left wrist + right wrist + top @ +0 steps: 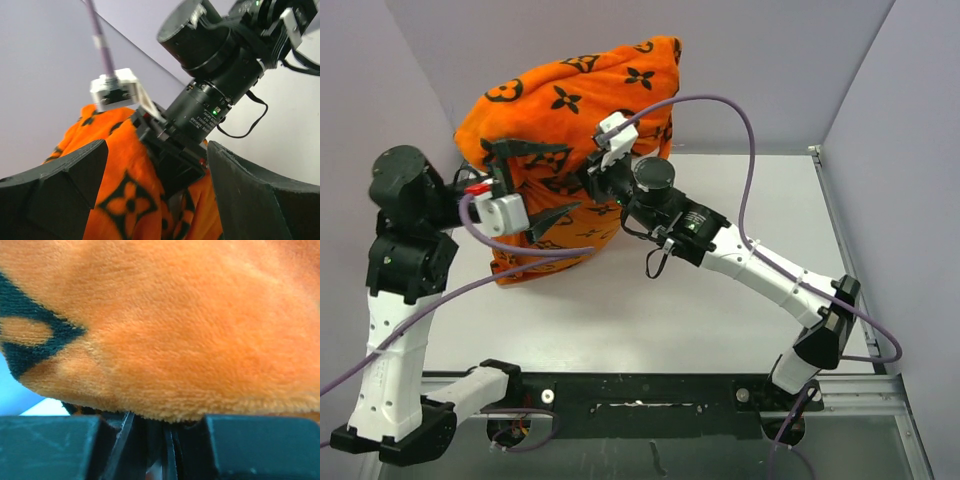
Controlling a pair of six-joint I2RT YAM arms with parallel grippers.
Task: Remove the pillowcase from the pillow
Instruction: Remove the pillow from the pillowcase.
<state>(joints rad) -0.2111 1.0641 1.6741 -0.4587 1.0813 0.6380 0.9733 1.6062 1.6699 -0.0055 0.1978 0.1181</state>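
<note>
The bright-orange pillowcase [570,100] with black motifs stands bulging at the back left of the table, leaning into the wall corner. The pillow is hidden inside it. My right gripper [592,182] is pressed into the cover's front face. In the right wrist view its jaws [165,440] are shut on a fold of the plush orange fabric [175,330]. My left gripper [568,178] is open against the cover's left side. Its two dark fingers [65,185] stand wide apart, with orange fabric [125,195] and the right gripper's black body [180,160] between them, nothing pinched.
Grey walls close in behind and on both sides of the white table [650,300]. A purple cable [745,140] loops above the right arm and another [510,265] runs from the left wrist. A black rail [650,390] lines the near edge.
</note>
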